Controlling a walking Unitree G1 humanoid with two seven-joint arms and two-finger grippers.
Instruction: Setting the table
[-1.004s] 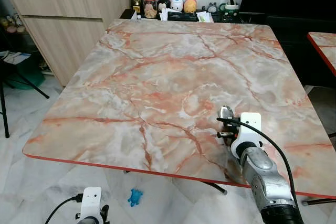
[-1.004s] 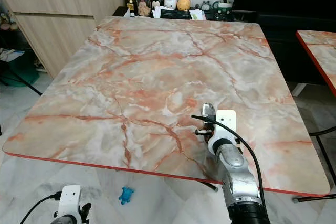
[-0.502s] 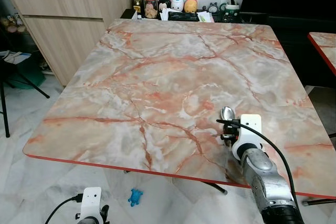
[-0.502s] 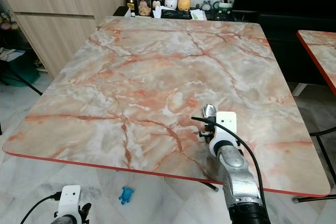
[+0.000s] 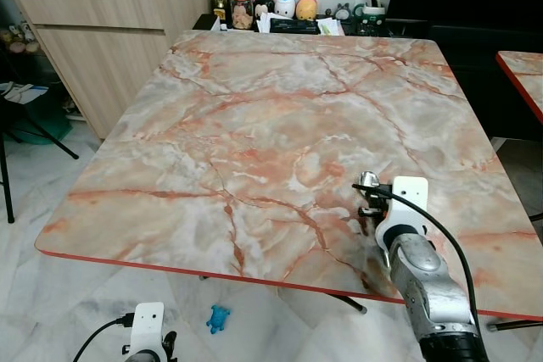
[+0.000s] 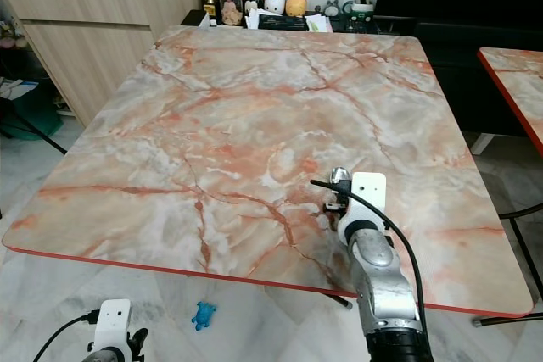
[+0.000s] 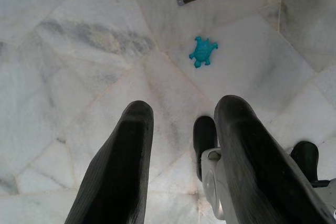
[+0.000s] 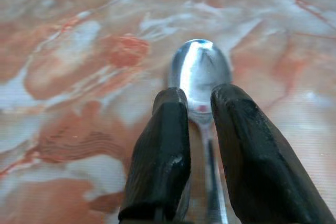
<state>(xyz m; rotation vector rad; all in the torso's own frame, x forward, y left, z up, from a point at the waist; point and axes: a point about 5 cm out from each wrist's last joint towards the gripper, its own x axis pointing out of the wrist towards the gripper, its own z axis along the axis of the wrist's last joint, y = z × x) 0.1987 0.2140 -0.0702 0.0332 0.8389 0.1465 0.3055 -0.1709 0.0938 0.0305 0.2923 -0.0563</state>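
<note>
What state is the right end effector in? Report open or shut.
Open around the spoon: the right end effector has both black fingers standing apart with the handle loose between them, bowl sticking out ahead on the marble table.

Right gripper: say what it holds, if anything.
The right gripper holds nothing; the spoon lies on the table at its fingers.
</note>
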